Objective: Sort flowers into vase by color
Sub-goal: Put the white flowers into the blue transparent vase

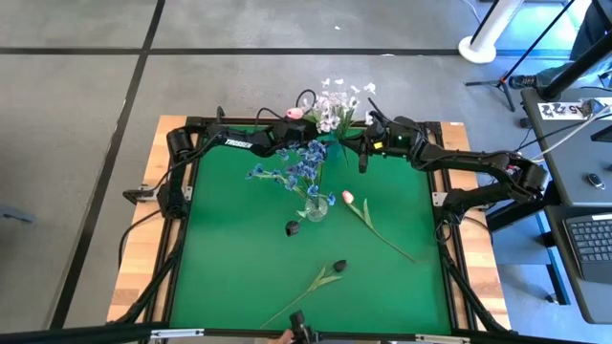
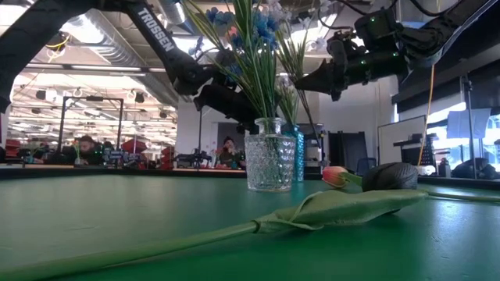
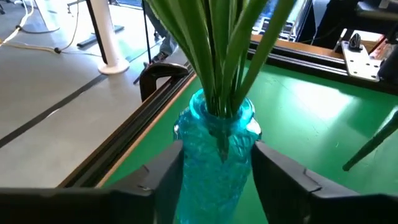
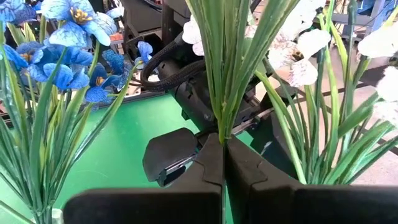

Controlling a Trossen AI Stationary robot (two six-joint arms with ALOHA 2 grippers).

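The table is green. One vase is turquoise, the other vase clear with a diamond pattern. Some blossoms are blue, others white and pale pink.

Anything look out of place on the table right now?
A near-black tulip head leans out of the clear vase. A pink tulip and another dark tulip lie unsorted on the mat.
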